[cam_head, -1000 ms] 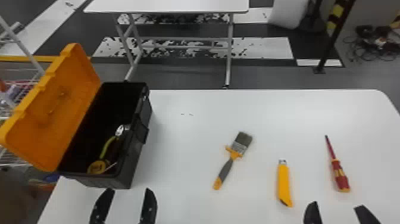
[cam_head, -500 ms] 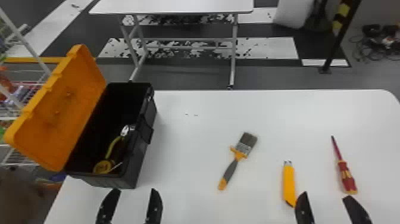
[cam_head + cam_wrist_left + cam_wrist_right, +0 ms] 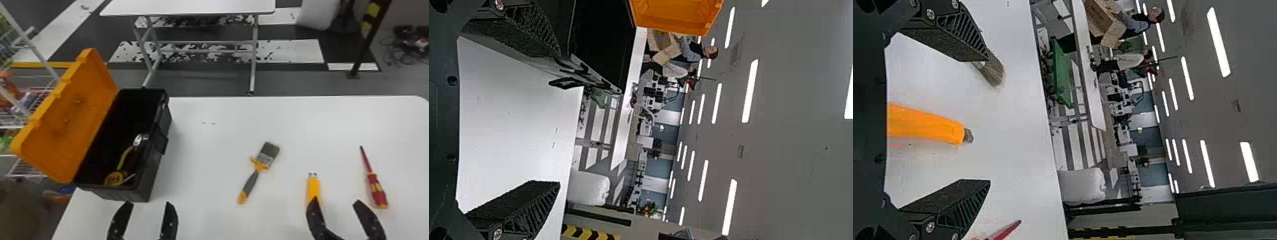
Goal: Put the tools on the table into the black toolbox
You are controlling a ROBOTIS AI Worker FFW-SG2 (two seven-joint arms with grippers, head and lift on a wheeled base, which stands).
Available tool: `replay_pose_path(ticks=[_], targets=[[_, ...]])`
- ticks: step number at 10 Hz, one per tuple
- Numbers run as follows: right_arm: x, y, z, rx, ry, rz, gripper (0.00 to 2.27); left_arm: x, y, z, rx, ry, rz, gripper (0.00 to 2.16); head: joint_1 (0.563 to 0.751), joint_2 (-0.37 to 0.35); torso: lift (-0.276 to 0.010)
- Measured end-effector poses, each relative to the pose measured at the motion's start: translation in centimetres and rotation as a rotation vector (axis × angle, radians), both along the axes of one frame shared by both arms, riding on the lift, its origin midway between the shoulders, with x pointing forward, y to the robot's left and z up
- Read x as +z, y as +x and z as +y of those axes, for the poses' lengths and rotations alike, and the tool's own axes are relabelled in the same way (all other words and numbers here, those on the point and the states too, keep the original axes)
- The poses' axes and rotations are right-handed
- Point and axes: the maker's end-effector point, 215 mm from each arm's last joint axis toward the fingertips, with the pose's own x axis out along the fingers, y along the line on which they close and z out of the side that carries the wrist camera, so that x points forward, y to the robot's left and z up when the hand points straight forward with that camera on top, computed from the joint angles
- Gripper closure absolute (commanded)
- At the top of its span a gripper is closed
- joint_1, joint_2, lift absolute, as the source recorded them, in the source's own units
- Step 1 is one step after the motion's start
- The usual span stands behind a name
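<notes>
The black toolbox [image 3: 145,191] stands at the table's left with pliers [image 3: 126,156] and a yellow tape measure [image 3: 114,179] inside. On the table lie a paintbrush [image 3: 252,182], a yellow utility knife [image 3: 313,188] and a red screwdriver [image 3: 375,185]. My left gripper [image 3: 147,204], open, is just in front of the toolbox; in its wrist view the left gripper [image 3: 556,122] has nothing between its fingers. My right gripper [image 3: 335,201] is open over the knife's near end. In the right wrist view the knife [image 3: 928,125] lies between the fingers of the right gripper [image 3: 989,120], untouched.
The toolbox's orange lid [image 3: 73,111] stands open, leaning left past the table edge. A second white table [image 3: 191,7] is beyond this one [image 3: 287,115], and a wire shelf [image 3: 28,172] stands at the far left.
My right gripper has moved left to the knife, its left finger now covering part of the handle. The camera view has shifted slightly; the left gripper looks much the same, and the tools lie still.
</notes>
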Motion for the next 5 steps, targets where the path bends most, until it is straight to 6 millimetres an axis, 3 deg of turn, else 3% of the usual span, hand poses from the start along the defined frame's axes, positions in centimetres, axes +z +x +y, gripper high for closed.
replay_pose_path(ticks=[5], targets=[[-5.1, 2.2, 3.3, 0.050, -0.045, 0.241, 0.15, -0.1, 0.0, -0.1, -0.005, 0.002, 0.004, 0.08, 0.695, 0.210, -0.075]])
